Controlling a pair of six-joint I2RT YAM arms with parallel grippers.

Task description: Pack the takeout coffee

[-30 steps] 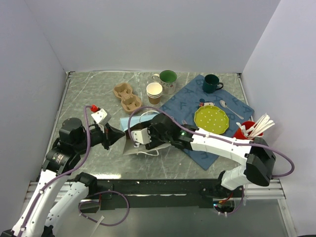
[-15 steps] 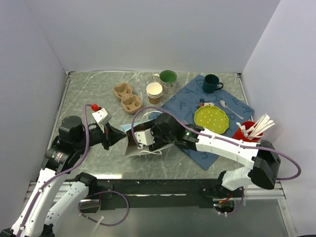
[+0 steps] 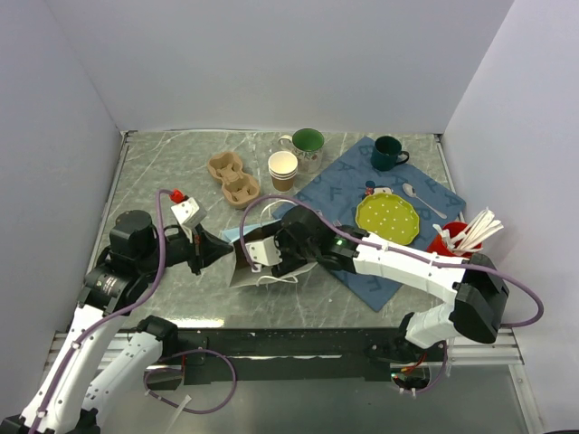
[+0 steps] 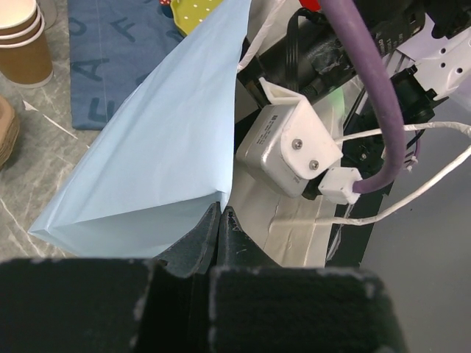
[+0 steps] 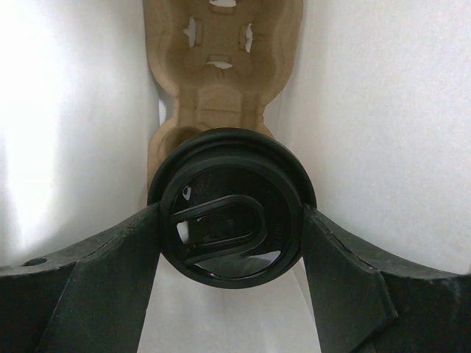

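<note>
Left gripper pinches the paper bag's edge; right arm reaches into it.

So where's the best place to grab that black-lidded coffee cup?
I'd say across the round lid rim of the takeout coffee, coming straight at the lid end through the open bag, as the right gripper does. The rim is round and even, and the bag's walls close off the sides.

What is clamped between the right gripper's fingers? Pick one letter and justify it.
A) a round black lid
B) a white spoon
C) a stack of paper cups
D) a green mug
A: in the right wrist view the right gripper has a finger pressed against each side of the black lid, inside the paper bag.
</note>
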